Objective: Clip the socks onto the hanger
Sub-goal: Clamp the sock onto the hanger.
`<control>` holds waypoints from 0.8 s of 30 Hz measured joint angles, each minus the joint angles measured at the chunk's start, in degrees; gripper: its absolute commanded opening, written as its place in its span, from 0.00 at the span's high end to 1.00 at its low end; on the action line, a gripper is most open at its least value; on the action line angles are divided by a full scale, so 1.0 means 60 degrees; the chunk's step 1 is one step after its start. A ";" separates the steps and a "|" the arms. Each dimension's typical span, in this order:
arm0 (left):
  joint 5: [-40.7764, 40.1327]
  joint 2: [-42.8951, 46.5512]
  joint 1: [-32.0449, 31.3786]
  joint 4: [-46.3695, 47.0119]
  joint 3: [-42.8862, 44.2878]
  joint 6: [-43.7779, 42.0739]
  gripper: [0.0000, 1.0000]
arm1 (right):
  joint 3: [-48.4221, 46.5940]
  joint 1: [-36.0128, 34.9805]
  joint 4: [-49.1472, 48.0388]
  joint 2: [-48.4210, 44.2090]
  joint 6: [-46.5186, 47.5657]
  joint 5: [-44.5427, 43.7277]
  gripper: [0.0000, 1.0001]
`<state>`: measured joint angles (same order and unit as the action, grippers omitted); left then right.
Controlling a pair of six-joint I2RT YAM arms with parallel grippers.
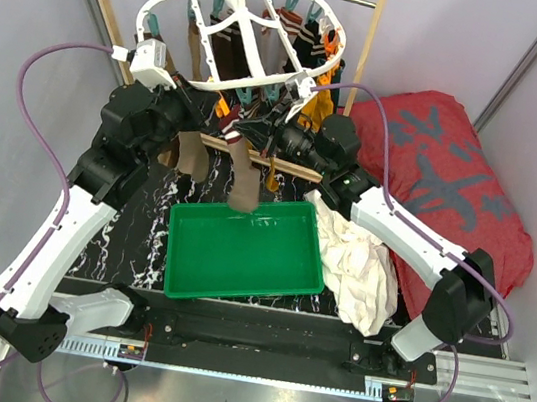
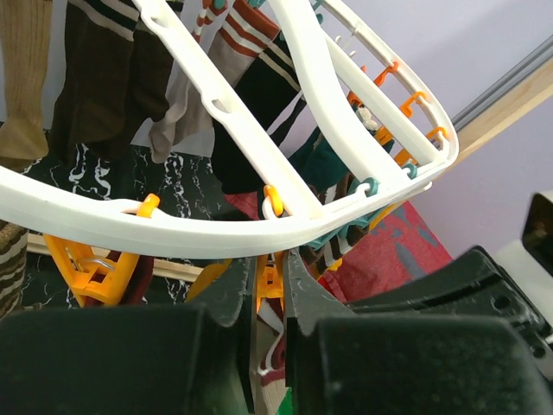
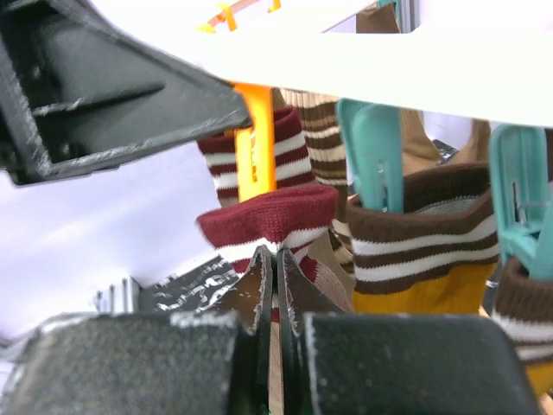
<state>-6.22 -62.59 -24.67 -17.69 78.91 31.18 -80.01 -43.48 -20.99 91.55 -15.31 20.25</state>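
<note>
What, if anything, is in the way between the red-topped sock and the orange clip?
Nothing visible. The right gripper holds the maroon-cuffed sock with its cuff right at the orange clip, which the left gripper pinches.

Bright, even overhead light leaves only soft shadows. In the right wrist view the white hanger [image 3: 415,60] blows out; the near fingers [image 2: 225,346] look dark and soft in both wrist views.
</note>
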 measured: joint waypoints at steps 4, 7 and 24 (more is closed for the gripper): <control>0.0073 0.0051 0.0000 0.0142 -0.0109 0.0033 0.94 | -0.0135 0.0182 -0.0364 0.0313 -0.0506 0.0346 1.00; 0.0095 0.0051 0.0000 0.0175 -0.0124 0.0040 0.94 | -0.0233 0.0240 -0.0528 0.0510 -0.0743 0.0543 1.00; 0.0189 0.0066 0.0000 0.0251 -0.0124 0.0109 0.94 | -0.0255 0.0277 -0.0747 0.0634 -0.1257 0.0827 1.00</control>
<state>-5.08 -62.19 -24.67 -16.19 78.17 31.83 -81.54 -41.82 -25.47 95.35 -22.85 25.21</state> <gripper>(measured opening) 0.110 0.011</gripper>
